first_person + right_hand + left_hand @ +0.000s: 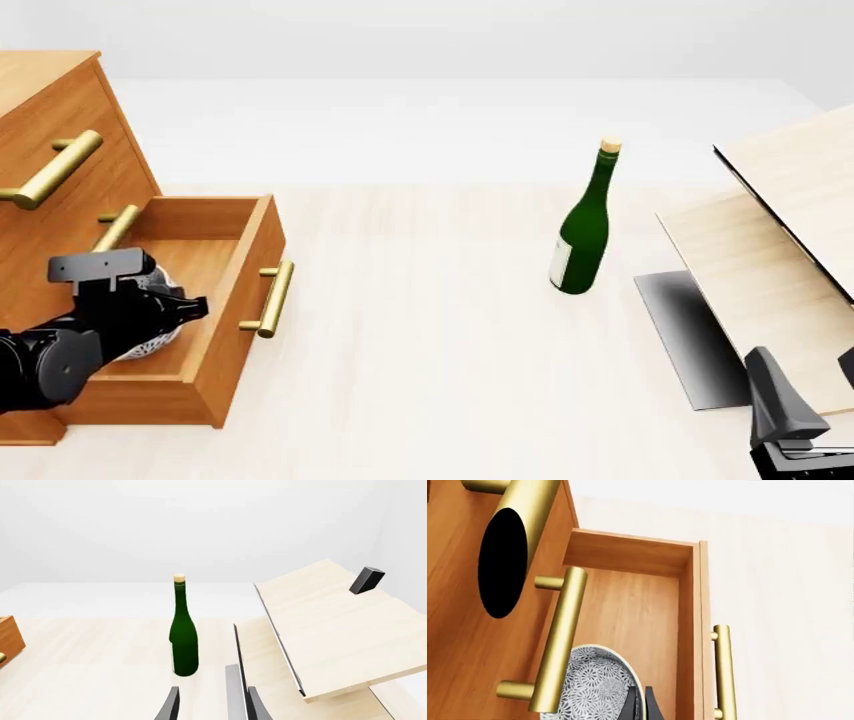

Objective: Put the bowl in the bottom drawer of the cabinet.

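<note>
We see the bowl [597,685] tilted on edge between the left gripper's [642,705] fingers, which are nearly closed on its rim, inside the pulled-out bottom drawer [200,300] of the cabinet [60,150]. The drawer's brass handle [274,298] lies just beyond the fingertips. Our right gripper [212,702] hangs well apart, fingers spread and holding nothing, with the green bottle [183,630] ahead of them and pale boards [333,630] beside it.

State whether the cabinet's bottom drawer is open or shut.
Open: the orange-brown wooden bottom drawer juts out from the cabinet, its inside visible around the speckled white bowl.
</note>
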